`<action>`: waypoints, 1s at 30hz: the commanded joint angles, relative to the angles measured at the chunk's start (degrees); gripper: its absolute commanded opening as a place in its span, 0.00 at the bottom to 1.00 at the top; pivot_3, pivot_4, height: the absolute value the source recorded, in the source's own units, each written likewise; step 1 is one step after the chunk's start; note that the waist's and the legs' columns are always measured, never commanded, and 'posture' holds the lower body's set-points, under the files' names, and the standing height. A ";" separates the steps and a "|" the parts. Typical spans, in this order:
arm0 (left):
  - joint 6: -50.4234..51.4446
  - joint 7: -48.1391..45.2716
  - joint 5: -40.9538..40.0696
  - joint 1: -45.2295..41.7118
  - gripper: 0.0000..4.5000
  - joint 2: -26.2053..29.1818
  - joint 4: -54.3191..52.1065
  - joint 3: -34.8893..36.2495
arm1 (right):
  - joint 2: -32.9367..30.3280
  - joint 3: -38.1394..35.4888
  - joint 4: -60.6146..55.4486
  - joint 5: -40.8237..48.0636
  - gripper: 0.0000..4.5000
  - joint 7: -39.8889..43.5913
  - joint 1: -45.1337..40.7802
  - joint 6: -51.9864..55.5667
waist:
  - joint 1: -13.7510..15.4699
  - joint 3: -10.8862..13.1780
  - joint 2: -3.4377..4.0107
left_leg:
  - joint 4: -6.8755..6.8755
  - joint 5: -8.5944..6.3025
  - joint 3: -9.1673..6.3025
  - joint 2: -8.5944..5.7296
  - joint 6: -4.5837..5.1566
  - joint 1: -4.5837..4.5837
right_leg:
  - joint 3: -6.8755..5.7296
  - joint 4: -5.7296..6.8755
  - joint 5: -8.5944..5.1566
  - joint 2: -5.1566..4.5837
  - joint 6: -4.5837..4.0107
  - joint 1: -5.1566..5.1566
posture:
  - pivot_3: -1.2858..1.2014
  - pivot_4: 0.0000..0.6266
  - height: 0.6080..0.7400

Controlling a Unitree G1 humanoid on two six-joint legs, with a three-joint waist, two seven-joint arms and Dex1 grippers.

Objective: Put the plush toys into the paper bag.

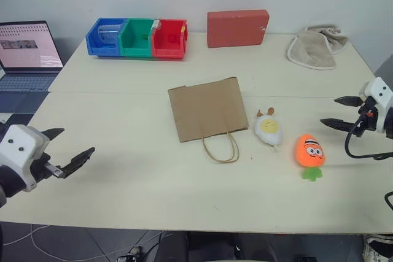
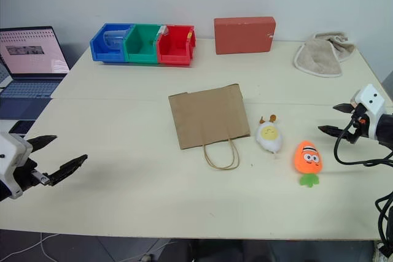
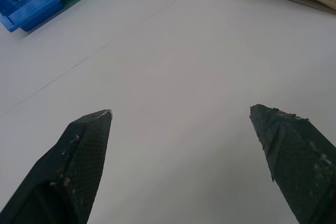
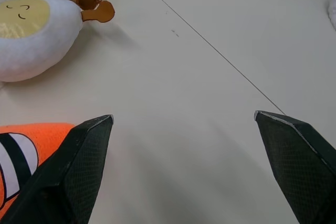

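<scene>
Table [image 1: 123, 182] is cream w/ a seam line across the middle. Laptop [image 1: 27, 53] sits off its far left edge, lid up, screen lit. Bag [image 1: 207, 108] lies flat near table center, brown paper, handles [image 1: 222, 148] looping toward me. Red box [image 1: 237, 27] stands at the far edge, behind the bag and a bit to the right. Bins [image 1: 136, 37] are a row of 3 at far left-center: blue, green, red, touching each other; smth clear in the blue one, can't tell what. Cloth [image 1: 314, 47] is beige, crumpled at the far right corner. Egg toy [image 1: 268, 129] is white w/ yellow face, lying just right of the bag handles, not touching the bag. Carrot toy [image 1: 310, 151] is orange, eyes up, green leaf toward me, right of the egg and a bit nearer me, small gap btwn them. My left gripper [image 1: 70, 151] hovers over the near-left table, well apart from the bag, fingers spread wide, empty. My right gripper [image 1: 344, 111] is at the right edge, near the carrot but apart from it, fingers [image 4: 79, 166] also spread wide, nothing btwn them; in the right wrist view carrot and egg lie just past one finger.
</scene>
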 commanded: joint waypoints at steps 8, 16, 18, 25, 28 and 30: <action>-0.21 -1.68 -1.23 -1.11 1.00 0.26 0.07 -0.14 | -1.94 -2.25 -2.73 1.47 1.00 -0.06 0.06 0.21 | 0.00 0.00 0.00 | 0.00 0.00 0.00 0.00 0.00 0.00 | 0.01 0.00 0.01 0.00 0.01 0.00 | 0.52 0.24 1.00; -2.42 -2.95 -1.10 -3.16 1.00 0.25 2.61 -1.09 | -2.22 -2.71 -3.65 1.44 1.00 -0.09 1.01 0.49 | 0.01 0.00 0.00 | 0.00 0.00 0.02 0.00 0.00 0.01 | 0.02 0.00 0.03 0.01 0.03 0.00 | 0.52 0.24 1.00; -3.47 -5.03 -3.16 -3.38 1.00 -0.12 2.38 -0.45 | -2.29 -2.87 -3.69 1.40 1.00 -0.23 1.05 0.53 | 0.00 0.00 0.00 | 0.00 0.00 0.03 0.00 0.00 0.01 | 0.05 0.01 0.03 0.02 0.03 0.00 | 0.52 0.24 1.00; -5.30 -7.15 -4.25 -3.22 1.00 -0.06 3.27 -0.16 | -2.26 -3.24 -4.09 1.42 1.00 -0.40 1.40 0.69 | -0.01 0.00 0.00 | 0.00 0.00 0.17 0.00 0.00 0.08 | 0.29 0.01 0.06 0.10 0.07 0.00 | 0.52 0.24 1.00; -4.96 -5.95 -4.22 -4.35 1.00 0.07 5.25 0.15 | -2.13 -3.46 -4.73 1.53 1.00 -0.69 1.80 0.57 | -0.01 0.00 -0.01 | 0.00 0.00 0.32 0.00 0.00 0.15 | 0.57 0.02 0.09 0.18 0.12 0.00 | 0.52 0.24 1.00; -6.87 -6.61 -2.84 -4.01 1.00 0.37 5.83 -0.65 | -2.07 -3.60 -5.81 1.71 1.00 -0.80 2.26 0.68 | -0.03 -0.01 -0.01 | 0.00 0.00 0.52 0.01 0.00 0.24 | 0.79 0.01 0.10 0.22 0.15 0.00 | 0.52 0.24 1.00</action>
